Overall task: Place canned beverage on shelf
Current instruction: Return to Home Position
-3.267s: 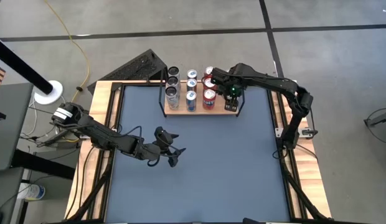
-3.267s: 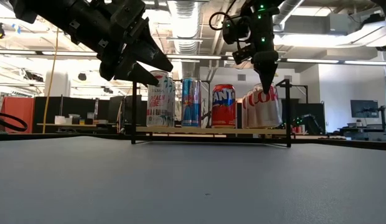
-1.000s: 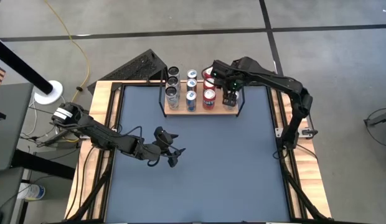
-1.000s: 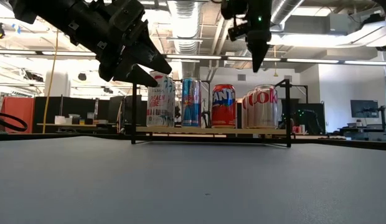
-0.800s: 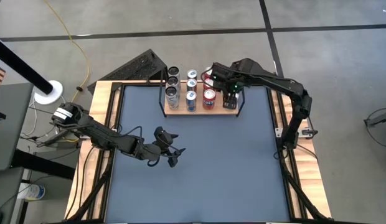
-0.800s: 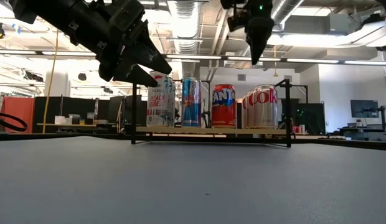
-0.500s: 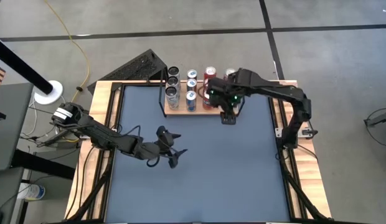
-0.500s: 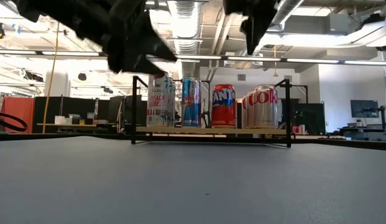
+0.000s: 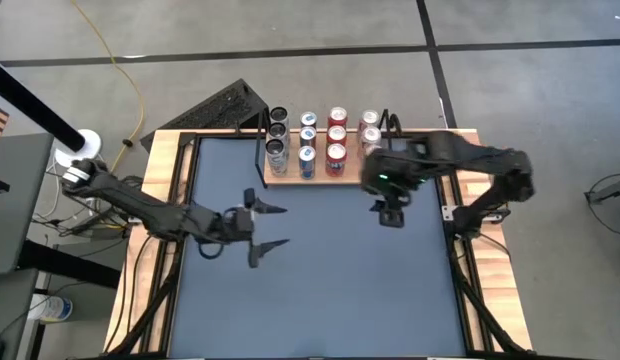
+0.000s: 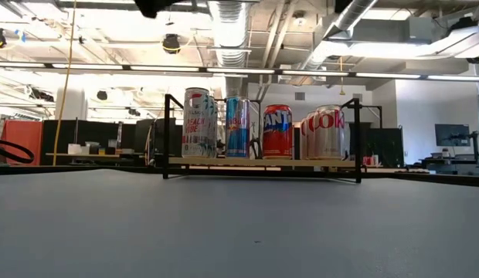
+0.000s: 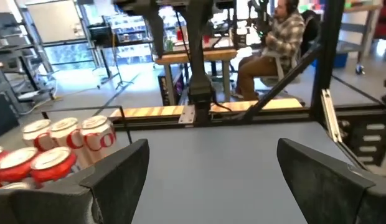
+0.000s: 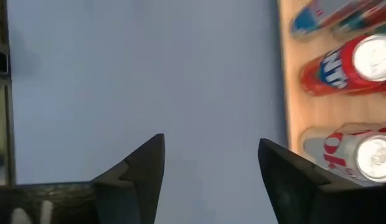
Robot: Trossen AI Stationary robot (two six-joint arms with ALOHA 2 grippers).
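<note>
Silver soda can with red lettering [image 10: 329, 131] stands upright on the light-wood shelf board with black wire uprights [image 9: 320, 178], at the end nearest the right arm; beside it along the front we read a red can [image 10: 278, 131], a blue can [image 10: 237, 127] and a white-labelled can [image 10: 197, 123], each heading a row that runs back. We find the shelf at the far middle of the blue-grey desk [image 9: 320, 290]. The right gripper [image 12: 211, 140] hangs over the desk just in front of the shelf's right end, pointed down, its fingers set apart; the left gripper [image 9: 273, 226] lies level over the desk's left-middle area, well apart from the shelf, its fingers spread wide. Beyond the desk, the left wrist view shows a seated person in a plaid shirt [image 11: 281, 38].
</note>
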